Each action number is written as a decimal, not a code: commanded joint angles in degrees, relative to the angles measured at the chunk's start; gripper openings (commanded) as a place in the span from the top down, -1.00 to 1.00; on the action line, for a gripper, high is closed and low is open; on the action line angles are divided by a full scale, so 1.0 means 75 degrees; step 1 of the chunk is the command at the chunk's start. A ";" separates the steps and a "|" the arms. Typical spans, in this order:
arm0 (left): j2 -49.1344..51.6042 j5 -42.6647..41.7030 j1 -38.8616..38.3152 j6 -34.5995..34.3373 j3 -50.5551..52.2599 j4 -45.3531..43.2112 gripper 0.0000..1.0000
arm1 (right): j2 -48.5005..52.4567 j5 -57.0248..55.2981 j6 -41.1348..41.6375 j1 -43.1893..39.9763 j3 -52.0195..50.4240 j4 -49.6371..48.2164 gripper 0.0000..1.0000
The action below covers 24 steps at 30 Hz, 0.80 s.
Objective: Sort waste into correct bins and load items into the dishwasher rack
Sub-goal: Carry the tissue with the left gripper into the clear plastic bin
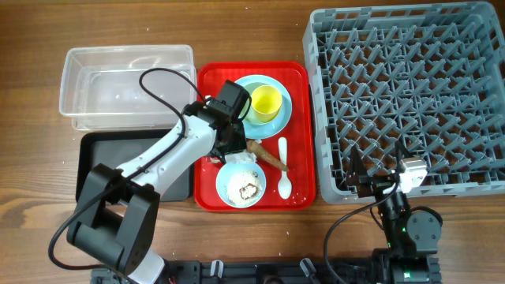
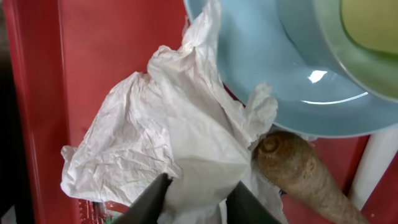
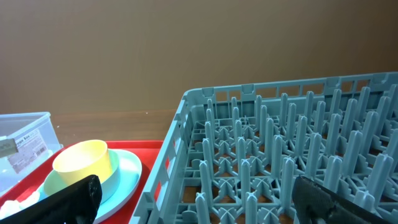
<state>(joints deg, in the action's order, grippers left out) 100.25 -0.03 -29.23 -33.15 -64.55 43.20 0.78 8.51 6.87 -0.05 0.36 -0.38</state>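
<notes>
A crumpled white tissue (image 2: pixel 155 130) lies on the red tray (image 2: pixel 106 50), against the light-blue plate (image 2: pixel 273 68). My left gripper (image 2: pixel 202 186) is shut on the tissue's near part, one dark finger on each side. In the overhead view this gripper (image 1: pixel 235 147) sits between the plate (image 1: pixel 278 118) and a light-blue bowl (image 1: pixel 241 185) holding white crumbs. The brown stick (image 2: pixel 298 171) lies just right of the tissue. A yellow cup (image 1: pixel 265 100) stands on the plate. My right gripper (image 3: pixel 202 205) is open and holds nothing, high by the front left corner of the dishwasher rack (image 3: pixel 280 155).
A clear tub (image 1: pixel 126 83) and a black tray (image 1: pixel 99 170) lie left of the red tray (image 1: pixel 300 193). The white spoon (image 1: pixel 284 170) lies at the red tray's right side. The rack (image 1: pixel 410 95) fills the right half of the table.
</notes>
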 commanded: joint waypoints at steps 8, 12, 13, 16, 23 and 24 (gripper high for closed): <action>-0.1061 0.0160 0.0449 0.0184 -0.0058 -0.0079 0.92 | -0.0076 -0.0026 0.0096 -0.0023 -0.0006 -0.0026 -1.00; -0.1985 0.0160 0.0804 0.0184 -0.0061 -0.0254 0.92 | -0.0076 -0.0026 0.0099 -0.0026 -0.0006 -0.0026 -0.99; -0.2183 0.0160 0.0903 0.0184 -0.0061 -0.0303 0.92 | -0.0076 -0.0026 0.0099 -0.0023 -0.0006 -0.0029 -1.00; -0.2722 0.0163 0.1297 0.0184 -0.0061 -0.0463 0.92 | -0.0076 -0.0026 0.0099 -0.0023 -0.0006 -0.0026 -0.99; -0.3042 0.0163 0.2600 0.0181 -0.0058 -0.0886 0.92 | -0.0076 -0.0026 0.0099 -0.0023 -0.0006 -0.0026 -1.00; -0.2993 0.0163 0.2771 0.0184 -0.0058 -0.0912 0.92 | -0.0076 -0.0026 0.0096 -0.0023 -0.0006 -0.0026 -0.99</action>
<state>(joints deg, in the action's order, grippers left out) 77.65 0.21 -12.75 -32.36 -64.58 37.08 0.78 8.51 6.87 -0.05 0.36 -0.38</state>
